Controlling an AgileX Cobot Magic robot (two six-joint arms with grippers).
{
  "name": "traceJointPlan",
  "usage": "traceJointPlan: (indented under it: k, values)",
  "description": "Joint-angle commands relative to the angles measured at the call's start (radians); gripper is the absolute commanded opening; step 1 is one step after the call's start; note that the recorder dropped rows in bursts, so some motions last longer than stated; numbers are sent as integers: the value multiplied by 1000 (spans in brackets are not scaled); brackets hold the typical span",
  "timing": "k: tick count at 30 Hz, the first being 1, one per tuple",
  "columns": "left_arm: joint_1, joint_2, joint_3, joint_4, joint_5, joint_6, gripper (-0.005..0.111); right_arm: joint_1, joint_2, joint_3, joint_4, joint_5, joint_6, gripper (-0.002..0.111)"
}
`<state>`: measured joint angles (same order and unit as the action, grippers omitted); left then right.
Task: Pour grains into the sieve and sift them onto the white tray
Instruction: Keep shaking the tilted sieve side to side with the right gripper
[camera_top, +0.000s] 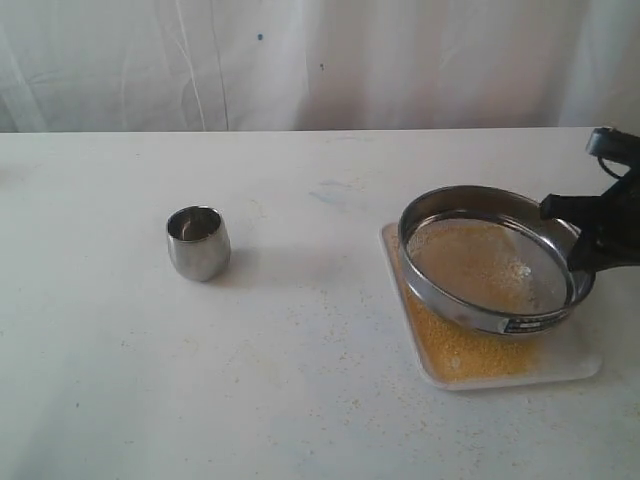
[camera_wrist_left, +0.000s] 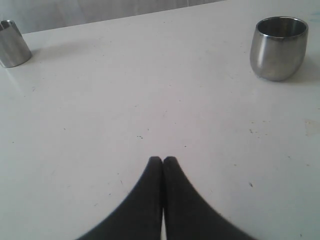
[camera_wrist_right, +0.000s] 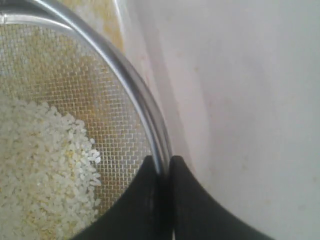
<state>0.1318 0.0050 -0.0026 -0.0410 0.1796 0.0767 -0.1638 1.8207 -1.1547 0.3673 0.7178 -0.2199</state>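
Note:
The round steel sieve is held tilted above the white tray, its label on the near rim. My right gripper is shut on the sieve's rim, one finger inside and one outside. Pale whitish grains lie on the mesh. Fine yellow grains cover the tray under the sieve. My left gripper is shut on nothing, low over the bare table, and does not show in the exterior view.
A small steel cup stands on the table left of the tray; the left wrist view shows it too, plus a second steel cup farther off. Stray grains speckle the table around the tray.

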Motion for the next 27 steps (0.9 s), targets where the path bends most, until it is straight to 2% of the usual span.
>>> traceJointPlan:
  k: [1,3,4,9,13,14,19,23,25,27]
  values:
    - [-5,-5,3,-6,5,-2,0,-7,-16,-9,26,-85,114,0]
    - [-5,-5,3,-6,5,-2,0,-5,-16,-6,26,78,125,0]
    - [-5,-5,3,-6,5,-2,0,-5,-14,-1,28,98,116,0]
    - [-5,-5,3,-6,5,-2,0,-8,-14,2,28,-168,136,0]
    - [-5,-5,3,-6,5,-2,0,-5,-20,4,21,69,122,0]
    - [-5,-5,3,-6,5,-2,0,-5,-17,10,21,82,106,0]
    - [-5,-5,3,-6,5,-2,0,-5,-16,14,23,-139,96,0]
    - [-5,-5,3,-6,5,-2,0,-5,-25,17,28,77,88,0]
    - [-5,-5,3,-6,5,-2,0,-5,-23,21,28,39,68,0]
    - [-5,-5,3,-6,5,-2,0,-5,-23,23,27,-98,66,0]
